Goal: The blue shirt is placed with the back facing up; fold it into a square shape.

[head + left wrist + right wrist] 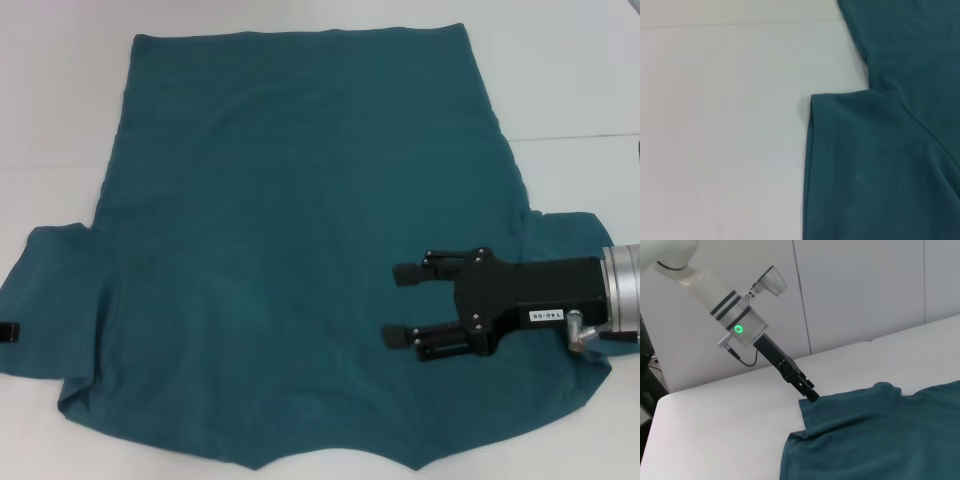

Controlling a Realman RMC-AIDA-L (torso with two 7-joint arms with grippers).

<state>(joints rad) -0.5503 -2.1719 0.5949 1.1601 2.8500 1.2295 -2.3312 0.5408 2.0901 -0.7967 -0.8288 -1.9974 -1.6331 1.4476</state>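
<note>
Blue shirt point(290, 230) spread flat on white table point(60, 120), no fold made yet. Right gripper point(402, 305) above shirt's right side, fingers spread, empty. Left gripper point(810, 394) at left sleeve edge; finger state unclear.

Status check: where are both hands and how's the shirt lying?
Right hand open, over the blue shirt near its right sleeve. Left hand at left sleeve edge. Shirt spread flat, unfolded. Nothing in the way.
</note>
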